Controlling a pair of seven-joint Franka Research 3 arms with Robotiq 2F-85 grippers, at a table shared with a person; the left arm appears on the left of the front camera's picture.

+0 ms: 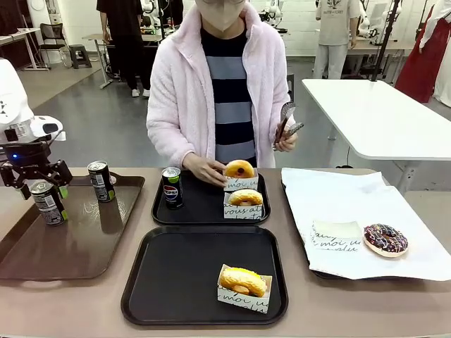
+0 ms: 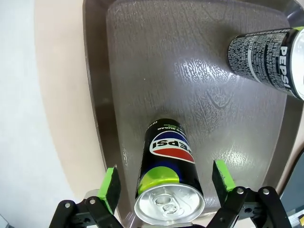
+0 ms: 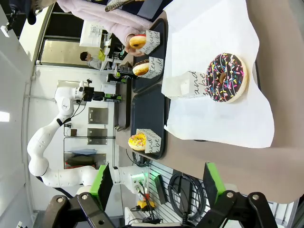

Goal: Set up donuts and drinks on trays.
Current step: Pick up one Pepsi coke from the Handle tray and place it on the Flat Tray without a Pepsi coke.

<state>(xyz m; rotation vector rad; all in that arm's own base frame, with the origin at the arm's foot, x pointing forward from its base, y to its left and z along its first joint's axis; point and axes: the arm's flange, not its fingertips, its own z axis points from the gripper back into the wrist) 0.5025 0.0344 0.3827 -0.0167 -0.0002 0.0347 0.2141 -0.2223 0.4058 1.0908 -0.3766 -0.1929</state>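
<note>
Left wrist view: left gripper [image 2: 166, 183] spread, one green pad on each side of an upright can [image 2: 167, 156], neither touching it, on the brown tray [image 2: 142, 71]. Second can [image 2: 266, 57] farther ahead, to the right. Right gripper [image 3: 156, 183] spread, empty; chocolate donut [image 3: 227, 77] well ahead on white paper [image 3: 213, 118].

A brown rectangular tray [image 1: 77, 246] lies on the left of a tan bench [image 1: 63, 306]. On the right, a sheet of white paper [image 1: 338, 193] lines a dark tray. A person in a fluffy pink jacket [image 1: 169, 91] and a striped top stands at the far side, with metal tongs [image 1: 287, 120] raised beside the jacket. A white table [image 1: 380, 116] stands farther off on the right.
</note>
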